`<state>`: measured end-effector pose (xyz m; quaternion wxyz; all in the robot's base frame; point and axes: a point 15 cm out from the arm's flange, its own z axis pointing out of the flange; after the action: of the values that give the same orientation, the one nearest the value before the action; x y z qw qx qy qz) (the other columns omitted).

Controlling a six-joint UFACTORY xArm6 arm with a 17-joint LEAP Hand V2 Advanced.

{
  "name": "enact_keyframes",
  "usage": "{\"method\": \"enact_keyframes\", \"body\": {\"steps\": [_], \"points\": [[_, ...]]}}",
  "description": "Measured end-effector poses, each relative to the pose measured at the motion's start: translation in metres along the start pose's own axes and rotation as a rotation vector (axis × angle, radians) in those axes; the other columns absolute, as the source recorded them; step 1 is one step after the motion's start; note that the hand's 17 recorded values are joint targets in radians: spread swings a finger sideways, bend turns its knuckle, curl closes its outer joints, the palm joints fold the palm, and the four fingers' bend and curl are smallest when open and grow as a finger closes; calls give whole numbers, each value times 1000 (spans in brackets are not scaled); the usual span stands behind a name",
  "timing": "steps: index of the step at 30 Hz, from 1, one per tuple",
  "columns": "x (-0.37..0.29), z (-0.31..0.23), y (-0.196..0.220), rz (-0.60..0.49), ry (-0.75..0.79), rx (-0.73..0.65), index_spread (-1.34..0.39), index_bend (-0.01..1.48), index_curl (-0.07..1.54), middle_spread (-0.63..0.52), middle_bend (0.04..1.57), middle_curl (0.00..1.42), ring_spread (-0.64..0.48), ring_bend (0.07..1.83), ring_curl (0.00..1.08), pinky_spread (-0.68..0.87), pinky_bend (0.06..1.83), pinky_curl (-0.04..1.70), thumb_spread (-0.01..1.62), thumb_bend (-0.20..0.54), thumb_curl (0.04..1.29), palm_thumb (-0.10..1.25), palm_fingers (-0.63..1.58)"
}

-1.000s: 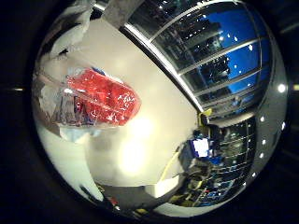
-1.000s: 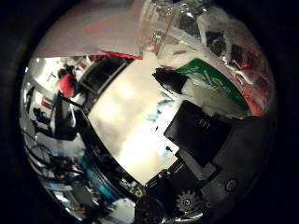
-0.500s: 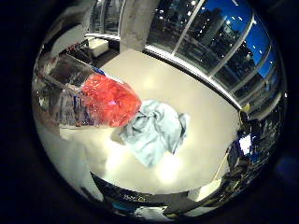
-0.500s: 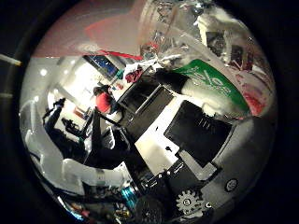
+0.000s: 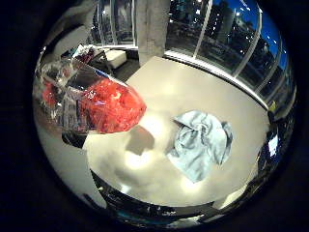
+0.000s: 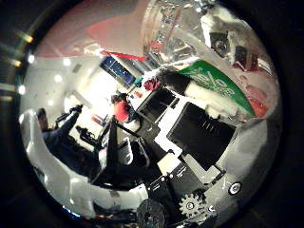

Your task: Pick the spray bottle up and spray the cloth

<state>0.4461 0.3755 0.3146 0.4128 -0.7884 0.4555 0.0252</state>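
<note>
A clear spray bottle with red liquid [image 5: 97,101] fills one side of the little finger side palm view, close to the palm and lifted above the table. A light blue-grey cloth [image 5: 198,143] lies crumpled on the white table [image 5: 135,169], away from the bottle. In the thumb side palm view the bottle's clear upper part [image 6: 185,33] and its green label [image 6: 218,81] sit against my hand [image 6: 204,142], whose black and white fingers are curled around the bottle.
Tall windows [image 5: 208,29] and a white pillar [image 5: 150,24] stand behind the table. A white box [image 5: 116,58] sits at the table's far side. The bottle's shadow [image 5: 135,140] falls on the table beside the cloth. Room equipment [image 6: 104,152] shows in the thumb side palm view.
The whole picture has swung, so my hand has turned with the bottle held fixed against the palm. The cloth has come into view and now shows whole on the table.
</note>
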Motion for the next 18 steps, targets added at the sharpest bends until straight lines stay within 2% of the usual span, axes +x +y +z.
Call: {"method": "enact_keyframes", "body": {"steps": [9,14,18], "points": [[7,34,-7,138,-162,-38,-181,1231,743,-79,1403,663,-217,1373,788,-146,1007,1520,959,-15,750,980,1137],[27,57,1,214,-239,-57,-181,1229,743,-79,1403,662,-216,1374,788,-146,1007,1520,959,-15,750,980,1139],[52,71,11,234,-253,-81,-182,1227,744,-79,1402,661,-214,1377,785,-146,1005,1520,959,-14,753,984,1141]]}}
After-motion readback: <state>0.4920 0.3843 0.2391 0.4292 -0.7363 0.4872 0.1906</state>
